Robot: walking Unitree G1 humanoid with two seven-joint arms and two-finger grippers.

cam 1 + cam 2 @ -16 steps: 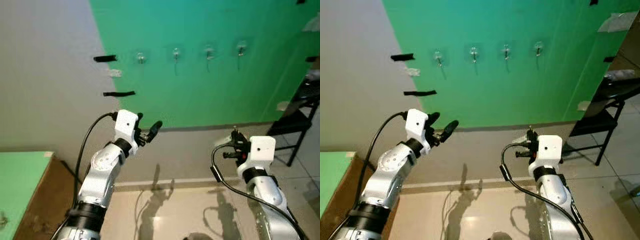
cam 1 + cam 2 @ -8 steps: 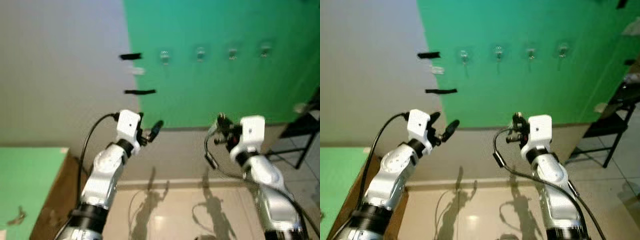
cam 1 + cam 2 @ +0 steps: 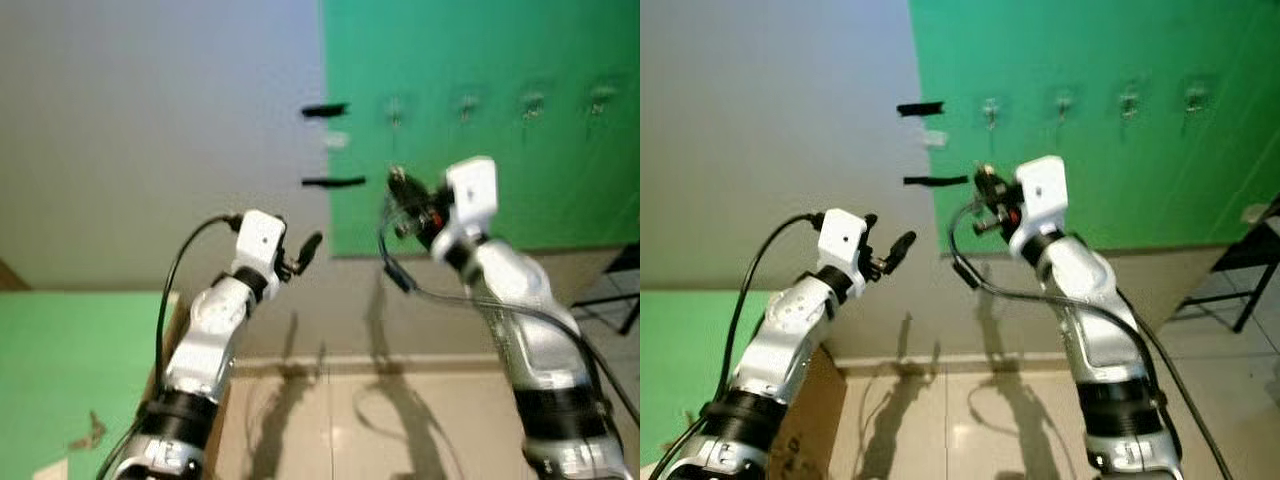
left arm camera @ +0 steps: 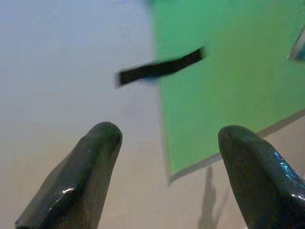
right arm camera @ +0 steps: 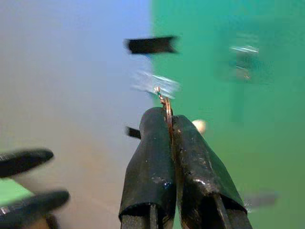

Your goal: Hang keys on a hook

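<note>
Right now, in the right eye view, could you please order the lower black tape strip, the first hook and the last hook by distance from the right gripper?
1. Lower tape strip, just to the right gripper's left.
2. First hook, above it.
3. Last hook, far right on the green wall.

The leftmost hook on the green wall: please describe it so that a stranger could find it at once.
Find the green wall panel beside the grey wall. A row of four small clear hooks runs across its upper part. The leftmost hook is the one nearest the panel's left edge, next to the upper black tape strip.
</note>
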